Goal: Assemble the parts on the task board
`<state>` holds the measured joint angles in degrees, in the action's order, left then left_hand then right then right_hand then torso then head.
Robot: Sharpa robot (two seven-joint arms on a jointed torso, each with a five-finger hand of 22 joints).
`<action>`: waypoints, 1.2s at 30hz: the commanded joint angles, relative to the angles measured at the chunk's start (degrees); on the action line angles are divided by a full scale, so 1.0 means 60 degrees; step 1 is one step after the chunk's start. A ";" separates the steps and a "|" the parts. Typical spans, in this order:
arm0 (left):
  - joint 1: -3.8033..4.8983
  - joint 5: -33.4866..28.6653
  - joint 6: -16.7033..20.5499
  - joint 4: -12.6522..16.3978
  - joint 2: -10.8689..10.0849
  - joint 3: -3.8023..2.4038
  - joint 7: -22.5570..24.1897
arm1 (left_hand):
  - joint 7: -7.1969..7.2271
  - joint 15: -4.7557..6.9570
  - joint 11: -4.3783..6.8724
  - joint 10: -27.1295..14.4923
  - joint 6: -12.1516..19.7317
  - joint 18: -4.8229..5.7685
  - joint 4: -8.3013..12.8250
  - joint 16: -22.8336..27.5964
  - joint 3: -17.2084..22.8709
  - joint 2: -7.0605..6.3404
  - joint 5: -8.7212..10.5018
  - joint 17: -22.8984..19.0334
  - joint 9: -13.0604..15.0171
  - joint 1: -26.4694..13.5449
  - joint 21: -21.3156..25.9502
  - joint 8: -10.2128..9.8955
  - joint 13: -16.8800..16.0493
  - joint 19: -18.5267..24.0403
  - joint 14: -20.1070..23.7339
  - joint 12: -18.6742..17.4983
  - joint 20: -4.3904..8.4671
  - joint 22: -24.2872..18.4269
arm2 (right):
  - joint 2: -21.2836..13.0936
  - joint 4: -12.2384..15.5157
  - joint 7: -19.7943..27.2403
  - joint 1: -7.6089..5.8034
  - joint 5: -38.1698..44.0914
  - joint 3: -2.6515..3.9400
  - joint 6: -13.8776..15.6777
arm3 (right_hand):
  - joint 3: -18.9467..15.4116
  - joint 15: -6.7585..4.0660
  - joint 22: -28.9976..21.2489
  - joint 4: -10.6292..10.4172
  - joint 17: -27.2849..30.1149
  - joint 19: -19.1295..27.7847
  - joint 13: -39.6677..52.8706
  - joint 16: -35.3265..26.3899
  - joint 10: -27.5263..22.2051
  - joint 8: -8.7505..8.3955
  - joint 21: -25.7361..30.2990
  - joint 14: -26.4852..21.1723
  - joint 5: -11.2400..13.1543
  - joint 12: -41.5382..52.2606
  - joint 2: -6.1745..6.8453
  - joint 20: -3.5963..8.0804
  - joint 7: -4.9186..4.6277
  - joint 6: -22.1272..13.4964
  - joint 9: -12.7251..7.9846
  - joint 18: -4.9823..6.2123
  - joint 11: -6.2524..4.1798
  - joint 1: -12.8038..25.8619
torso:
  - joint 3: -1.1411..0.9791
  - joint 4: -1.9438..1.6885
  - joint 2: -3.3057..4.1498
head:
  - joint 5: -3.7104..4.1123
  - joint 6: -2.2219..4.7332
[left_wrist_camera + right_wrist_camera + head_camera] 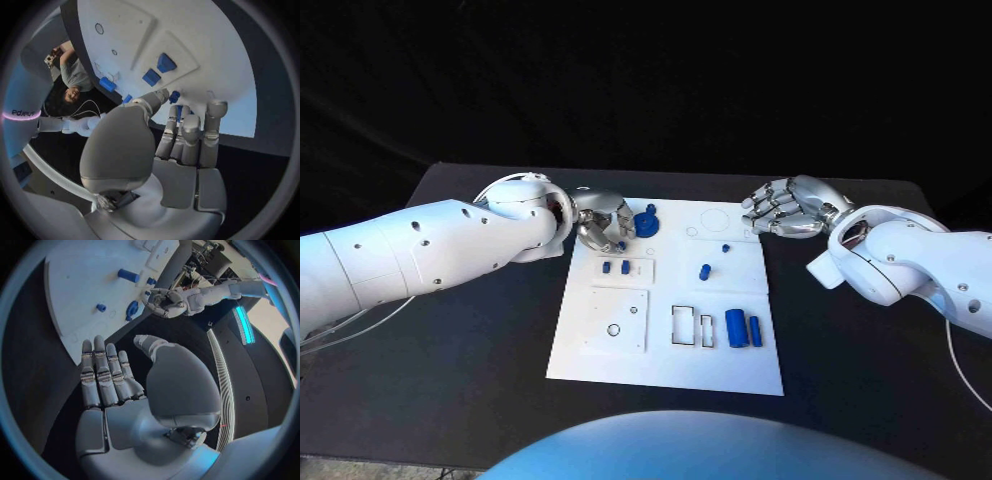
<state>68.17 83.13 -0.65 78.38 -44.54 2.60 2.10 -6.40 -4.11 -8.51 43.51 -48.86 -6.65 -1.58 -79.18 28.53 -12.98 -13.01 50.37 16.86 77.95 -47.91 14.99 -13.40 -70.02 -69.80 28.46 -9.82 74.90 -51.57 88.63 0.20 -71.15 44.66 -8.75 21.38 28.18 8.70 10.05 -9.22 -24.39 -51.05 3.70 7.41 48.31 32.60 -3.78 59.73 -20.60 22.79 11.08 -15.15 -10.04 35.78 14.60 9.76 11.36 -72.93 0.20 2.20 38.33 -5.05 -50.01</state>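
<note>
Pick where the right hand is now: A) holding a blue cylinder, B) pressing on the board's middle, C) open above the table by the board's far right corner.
C: the right hand hovers open beside the task board, fingers holding nothing.

White task board with scattered blue parts on the black table

The task board (668,372), a white rectangular plate with raised square panels and cut-out slots, is laid flat at the table's centre. A larger blue part (648,222) is seen at its far left corner. Two small blue pegs (615,267) are set on a panel just nearer, two more small parts (705,270) lie toward the middle, and two blue cylinders (744,329) are laid side by side at the near right, beside rectangular slots.
</note>
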 commanded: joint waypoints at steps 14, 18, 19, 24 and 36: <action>0.0047 -0.7782 0.1092 0.0678 -0.1261 -0.0290 0.1715 | -0.0439 0.0251 0.0330 0.0825 -0.0871 -0.0441 0.0130 0.0179 0.0023 0.0367 -0.0531 -0.1025 0.0368 0.0059 0.1421 0.0702 -0.0206 0.0733 0.0666 0.1129 0.0168 0.0434 | 0.0026 -0.0416 0.0140 -0.0086 0.2265 0.0001 -0.1311 | 0.0256 -0.1156 0.0380 0.1199 -0.1186 -0.3035 0.0061 0.1901 0.1861 -0.1134 -0.1686 0.3202 0.1367 -0.0462 0.0190 0.1195 -0.0059 0.1828 -0.0534 0.0127 -0.0815 -0.0258 | 0.0012 -0.0021 -0.0053 | 0.0212 0.0002; 0.0058 -0.9854 0.1370 0.0811 -0.1531 -0.0307 0.2310 | -0.0439 0.0330 0.0419 0.0919 -0.0742 -0.0629 0.0202 0.0700 0.0100 0.0624 -0.0694 -0.2301 0.0574 0.0109 0.2716 0.0931 -0.0338 0.1392 0.1778 0.1575 0.0267 0.0105 | 0.0084 -0.0330 -0.0177 -0.0191 0.3792 0.0002 -0.1662 | 0.0151 -0.1502 0.0991 0.1327 -0.2325 -0.3865 0.0163 0.3281 0.2785 -0.1394 -0.2641 0.4101 0.1348 -0.0750 0.0140 0.1621 0.0208 0.2374 -0.0498 0.0084 -0.1124 -0.0194 | 0.0034 -0.0020 -0.0067 | 0.0410 0.0002; 0.0059 -1.0134 0.1360 0.0856 -0.1587 -0.0308 0.2390 | -0.0455 0.0360 0.0451 0.1004 -0.0646 -0.0629 0.0252 0.0907 0.0173 0.0712 -0.1033 -0.2717 0.0638 0.0141 0.2785 0.0988 -0.0349 0.1461 0.2148 0.1684 0.0296 0.0098 | 0.0099 -0.0302 -0.0267 -0.0207 0.4127 0.0002 -0.1736 | 0.0186 -0.1525 0.1203 0.1349 -0.2702 -0.3903 0.0181 0.3744 0.2885 -0.1510 -0.2902 0.4113 0.1260 -0.0932 0.0123 0.1676 0.0222 0.2497 -0.0476 0.0061 -0.1142 -0.0165 | 0.0043 -0.0017 -0.0065 | 0.0446 0.0002; 0.0061 -1.1389 0.1305 0.1083 -0.1871 -0.0312 0.2654 | -0.0330 0.0467 0.0608 0.1429 -0.0622 -0.0646 0.0156 0.1116 0.0075 0.0890 -0.0906 -0.3069 0.0909 -0.0162 0.3000 0.1317 -0.0270 0.1470 0.2159 0.1829 0.0388 0.0017 | 0.0285 -0.0194 -0.0812 -0.0260 0.5798 0.0002 -0.2018 | 0.0349 -0.1443 0.2149 0.1384 -0.5530 -0.3936 0.0129 0.7547 0.2686 -0.1971 -0.4014 0.4345 0.1014 -0.1820 0.0333 0.1726 0.0153 0.2681 -0.0427 0.0006 -0.1051 0.0011 | 0.0044 0.0003 -0.0064 | 0.0560 0.0064; 0.0059 -1.2297 0.1669 0.1440 -0.1992 -0.0308 0.2877 | -0.0312 0.0545 0.0669 0.1820 0.0094 -0.0623 -0.0970 0.1053 -0.0506 0.0671 -0.0173 -0.2521 0.1126 -0.1047 0.3602 0.1353 -0.0043 0.0857 0.1188 0.1637 0.0481 -0.0565 | 0.0795 -0.0205 -0.1767 -0.0247 0.7427 -0.0024 -0.1882 | -0.0034 -0.1348 0.3502 0.1051 -0.7684 -0.3841 0.0254 1.0620 0.2629 -0.2352 -0.5391 0.4577 0.1152 -0.2393 0.0583 0.1635 0.0106 0.2749 -0.0281 0.0001 -0.0958 0.0265 | 0.0055 -0.0055 -0.0063 | 0.0693 0.0148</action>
<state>68.46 13.31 7.92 86.71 -56.60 0.80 17.12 -8.30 -0.84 -4.10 54.50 -48.51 -9.79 -7.05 -73.00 25.46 -8.59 -14.18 35.29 23.70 71.72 -26.50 23.25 -13.69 -64.60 -62.28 38.43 -6.92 71.54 -46.86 87.45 -7.30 -72.69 83.95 -8.86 11.36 28.27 0.21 31.02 -2.92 -70.49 -74.28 5.18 71.09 64.35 18.60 -36.10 84.03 -13.83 8.50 14.56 -5.24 -9.11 52.14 12.87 9.74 5.56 -71.40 0.49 1.88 37.99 -0.83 -49.05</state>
